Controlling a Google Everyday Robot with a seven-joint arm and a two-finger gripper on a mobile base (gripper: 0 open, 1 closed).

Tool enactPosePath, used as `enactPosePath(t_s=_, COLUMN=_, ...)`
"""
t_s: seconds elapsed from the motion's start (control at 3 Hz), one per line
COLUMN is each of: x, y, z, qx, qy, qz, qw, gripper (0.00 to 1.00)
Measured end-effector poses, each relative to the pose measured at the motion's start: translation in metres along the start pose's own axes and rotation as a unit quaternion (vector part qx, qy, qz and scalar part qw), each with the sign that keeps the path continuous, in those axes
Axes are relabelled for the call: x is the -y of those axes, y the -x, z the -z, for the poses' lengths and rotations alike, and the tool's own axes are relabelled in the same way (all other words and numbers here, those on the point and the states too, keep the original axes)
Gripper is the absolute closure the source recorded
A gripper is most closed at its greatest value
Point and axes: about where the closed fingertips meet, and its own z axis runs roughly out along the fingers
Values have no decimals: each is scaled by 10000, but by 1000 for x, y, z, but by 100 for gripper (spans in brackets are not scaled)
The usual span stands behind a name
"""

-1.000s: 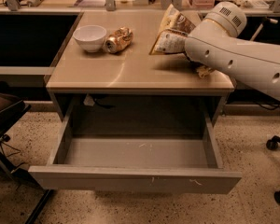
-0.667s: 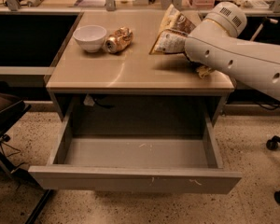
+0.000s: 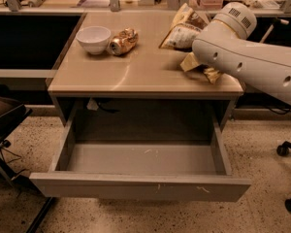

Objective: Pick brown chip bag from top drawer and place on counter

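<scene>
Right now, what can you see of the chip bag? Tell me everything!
The chip bag is crumpled, shiny foil, brown with cream-yellow ends. It lies on the counter, at the back right, not in the drawer. The robot's white arm crosses in front of it and hides at most its right edge; the gripper's yellow fingers stick out below the arm. The gripper is partly hidden behind that arm, so I can't see whether it touches the bag.
</scene>
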Motion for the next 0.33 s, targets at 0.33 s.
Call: enactPosePath(t_s=0.33, x=0, y=0, z=0, qx=0, qy=0, qz=0, qw=10000, gripper=0)
